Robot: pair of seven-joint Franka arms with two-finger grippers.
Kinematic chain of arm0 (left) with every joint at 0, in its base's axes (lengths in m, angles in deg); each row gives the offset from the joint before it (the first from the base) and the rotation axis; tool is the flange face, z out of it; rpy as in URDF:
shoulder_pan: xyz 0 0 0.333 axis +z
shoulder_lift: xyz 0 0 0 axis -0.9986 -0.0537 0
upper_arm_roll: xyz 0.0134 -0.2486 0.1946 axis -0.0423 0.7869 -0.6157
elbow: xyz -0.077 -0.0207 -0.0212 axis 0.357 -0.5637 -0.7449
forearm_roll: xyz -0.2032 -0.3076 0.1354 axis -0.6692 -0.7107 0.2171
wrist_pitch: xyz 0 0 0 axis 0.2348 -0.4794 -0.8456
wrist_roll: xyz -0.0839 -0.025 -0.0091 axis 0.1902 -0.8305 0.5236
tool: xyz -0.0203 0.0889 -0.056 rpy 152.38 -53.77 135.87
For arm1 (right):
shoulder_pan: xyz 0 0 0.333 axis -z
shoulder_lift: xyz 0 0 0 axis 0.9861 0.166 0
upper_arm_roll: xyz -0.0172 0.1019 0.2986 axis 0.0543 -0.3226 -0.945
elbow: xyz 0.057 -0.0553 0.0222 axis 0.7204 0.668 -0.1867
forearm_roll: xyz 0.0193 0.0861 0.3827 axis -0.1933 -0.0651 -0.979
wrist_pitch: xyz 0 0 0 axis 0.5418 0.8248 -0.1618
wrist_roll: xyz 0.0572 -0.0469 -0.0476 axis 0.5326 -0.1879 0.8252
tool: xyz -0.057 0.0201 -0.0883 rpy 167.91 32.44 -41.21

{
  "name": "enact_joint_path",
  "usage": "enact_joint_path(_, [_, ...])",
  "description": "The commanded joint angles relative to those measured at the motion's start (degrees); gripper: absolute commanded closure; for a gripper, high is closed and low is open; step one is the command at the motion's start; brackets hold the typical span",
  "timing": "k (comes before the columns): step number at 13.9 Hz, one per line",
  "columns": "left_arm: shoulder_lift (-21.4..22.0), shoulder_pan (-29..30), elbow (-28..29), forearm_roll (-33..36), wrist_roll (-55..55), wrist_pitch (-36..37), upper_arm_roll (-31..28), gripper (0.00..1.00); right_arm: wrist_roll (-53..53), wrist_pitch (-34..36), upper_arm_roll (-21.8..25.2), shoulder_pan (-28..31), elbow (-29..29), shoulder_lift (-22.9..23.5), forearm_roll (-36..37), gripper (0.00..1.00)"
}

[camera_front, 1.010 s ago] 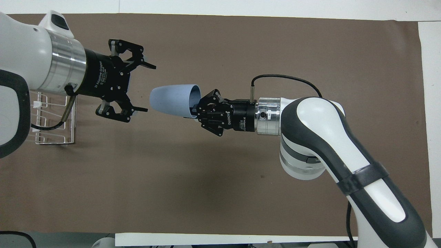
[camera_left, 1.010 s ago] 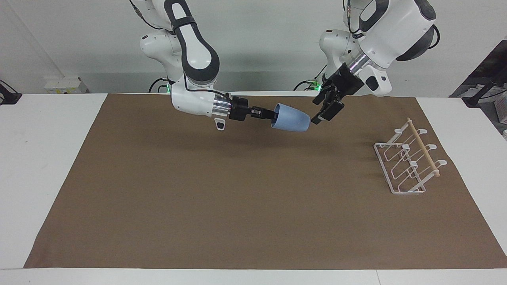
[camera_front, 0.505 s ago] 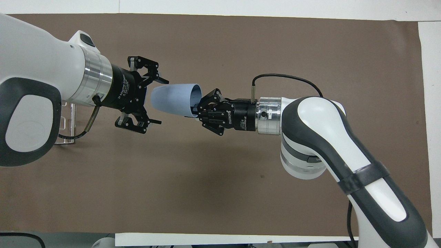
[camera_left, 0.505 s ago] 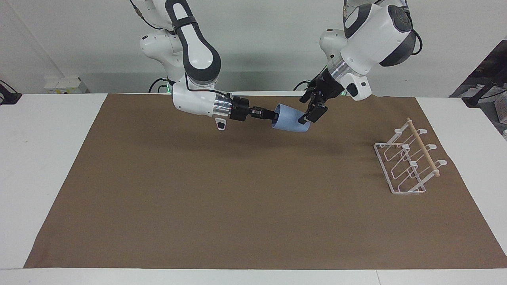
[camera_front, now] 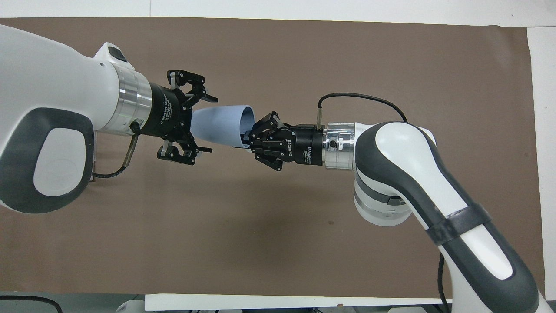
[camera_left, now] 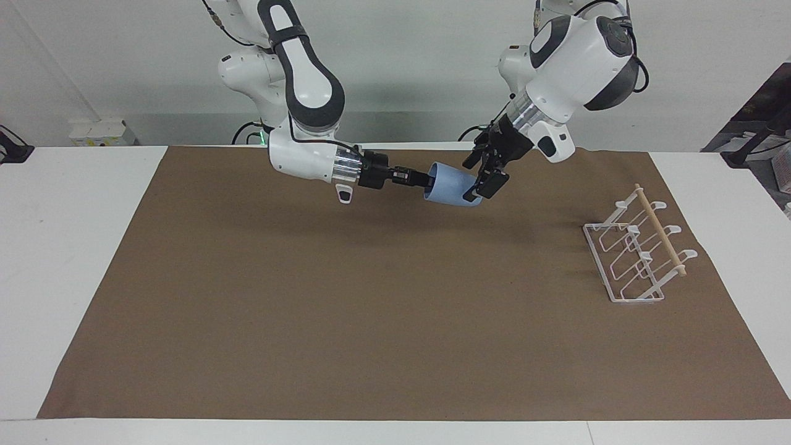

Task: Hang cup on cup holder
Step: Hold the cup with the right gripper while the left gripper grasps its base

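Note:
The light-blue cup [camera_left: 450, 184] [camera_front: 221, 124] hangs sideways in the air over the brown mat, about midway from front to back. My right gripper [camera_left: 426, 180] [camera_front: 245, 138] is shut on its rim, with one finger inside the mouth. My left gripper [camera_left: 479, 182] [camera_front: 211, 124] is open, and its two fingers stand on either side of the cup's narrow base end. Whether they touch the cup I cannot tell. The white wire cup holder [camera_left: 636, 253] with its wooden dowel stands on the mat toward the left arm's end. In the overhead view my left arm covers it.
The brown mat [camera_left: 371, 321] covers most of the white table [camera_left: 68, 247]. Both arms reach in over the middle of the mat. A cable [camera_front: 360, 98] loops off the right wrist.
My left gripper has swung away from over the holder's end toward the cup, and its open fingers now straddle the cup's base. The right arm and cup have barely moved.

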Motion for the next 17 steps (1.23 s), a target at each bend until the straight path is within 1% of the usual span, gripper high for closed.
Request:
enact_joint_path(1, [1.60,-1.55,2.68,-0.93,2.12,-2.25,-0.22,0.00,0.35,0.27,-0.21,0.63,0.33,-0.40,0.45,1.00])
enact_joint_path(3, [1.33,-1.91,2.68,-0.93,2.66,-2.95,-0.39,0.00,0.35,0.27,-0.21,0.63,0.33,-0.40,0.54,1.00])
enact_joint_path(5, [0.72,-1.99,2.85,-0.84,4.49,-6.37,-0.22,0.01,0.35,0.27,-0.21,0.72,0.33,-0.40,0.54,1.00])
enact_joint_path(7, [0.19,-3.57,4.16,-0.75,7.05,-10.76,-0.22,0.01,0.35,0.36,-0.21,0.72,0.33,-0.40,0.54,1.00])
enact_joint_path(9, [0.19,-3.75,4.87,-0.66,7.05,-10.96,-0.39,0.01,0.35,0.36,-0.21,0.72,0.33,-0.40,0.54,1.00])
enact_joint_path(11, [0.19,-4.27,4.88,-0.66,7.05,-10.96,-0.22,0.03,0.35,0.36,-0.21,0.72,0.24,-0.40,0.45,1.00])
enact_joint_path(12, [0.19,-4.71,4.88,-0.66,7.05,-10.87,-0.39,0.09,0.35,0.36,-0.21,0.72,0.33,-0.40,0.54,1.00])
enact_joint_path(13, [0.19,-4.72,4.88,-0.66,7.23,-10.35,-0.22,0.26,0.26,0.28,-0.21,0.72,0.33,-0.40,0.54,1.00])
enact_joint_path(14, [0.19,-4.80,4.88,-0.66,7.40,-10.26,-0.22,0.36,0.09,0.19,-0.21,0.72,0.24,-0.40,0.54,1.00])
enact_joint_path(15, [0.19,-4.81,4.88,-0.66,7.23,-9.99,-0.39,0.50,-0.09,0.01,-0.21,0.72,0.07,-0.40,0.54,0.97])
enact_joint_path(16, [0.19,-4.81,4.61,-0.66,7.32,-9.56,-0.39,0.60,-0.18,-0.16,-0.21,0.63,0.07,-0.40,0.54,0.91])
enact_joint_path(17, [0.19,-4.81,4.53,-0.66,7.49,-9.46,-0.39,0.61,-0.18,-0.16,-0.21,0.63,0.07,-0.40,0.54,0.90])
